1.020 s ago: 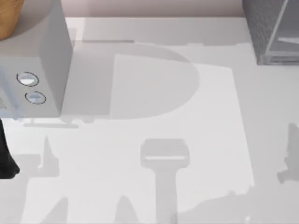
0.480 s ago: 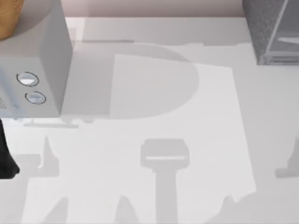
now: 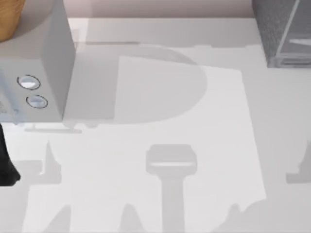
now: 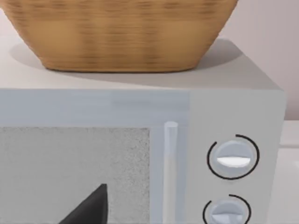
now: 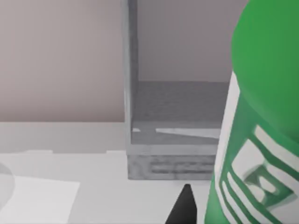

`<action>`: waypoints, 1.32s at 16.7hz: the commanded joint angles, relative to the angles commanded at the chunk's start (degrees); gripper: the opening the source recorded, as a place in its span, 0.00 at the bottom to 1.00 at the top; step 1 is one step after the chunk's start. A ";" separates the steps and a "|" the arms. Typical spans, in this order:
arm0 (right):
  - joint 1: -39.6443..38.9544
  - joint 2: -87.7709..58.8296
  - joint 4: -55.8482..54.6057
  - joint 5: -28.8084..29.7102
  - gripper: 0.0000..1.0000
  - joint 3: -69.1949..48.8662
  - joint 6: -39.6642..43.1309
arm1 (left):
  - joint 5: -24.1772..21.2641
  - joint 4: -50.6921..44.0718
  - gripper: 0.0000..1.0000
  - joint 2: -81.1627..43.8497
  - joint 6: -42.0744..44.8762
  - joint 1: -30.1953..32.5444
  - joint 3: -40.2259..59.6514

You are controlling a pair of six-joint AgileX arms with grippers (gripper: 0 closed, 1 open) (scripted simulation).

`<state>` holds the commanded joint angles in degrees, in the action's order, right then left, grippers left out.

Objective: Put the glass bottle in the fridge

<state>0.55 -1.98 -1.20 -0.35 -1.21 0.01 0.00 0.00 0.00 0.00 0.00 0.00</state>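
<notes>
A rendered kitchen is showing: a microwave [image 3: 34,73] under a wicker basket [image 4: 121,32], a fridge [image 3: 284,31], a white counter [image 3: 160,145].

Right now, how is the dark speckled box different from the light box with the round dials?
The dark grey speckled fridge stands at the table's far right; the plain light grey box with two round dials stands far left. The fridge has a pale see-through door panel; the dial box carries a woven wicker basket on top. Both are grey boxes.

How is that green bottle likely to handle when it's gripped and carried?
The glass bottle looks smooth and glossy, so probably slippery between fingers. Its rounded body suggests it could roll if laid down. If really glass, it's rigid and likely fragile.
</notes>
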 joint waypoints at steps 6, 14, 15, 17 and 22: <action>3.29 -19.44 -12.46 -2.30 0.01 -10.95 -0.79 | 0.00 0.00 1.00 0.00 0.00 0.00 0.00; 9.68 -67.54 -38.27 -7.42 0.01 -33.60 -3.55 | 0.00 0.00 1.00 0.00 0.00 0.00 0.00; 10.40 -73.48 -41.35 -8.12 0.01 -36.30 -3.72 | 0.00 0.00 1.00 0.00 0.00 0.00 0.00; 11.73 -84.33 -47.06 -9.49 0.01 -41.26 -3.81 | 0.00 0.00 1.00 0.00 0.00 0.00 0.00; 14.29 -106.72 -58.05 -12.52 0.01 -50.74 -2.65 | 0.00 0.00 1.00 0.00 0.00 0.00 0.00</action>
<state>14.85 -108.70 -59.25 -12.87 -51.95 -2.64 0.00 0.00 0.00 0.00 0.00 0.00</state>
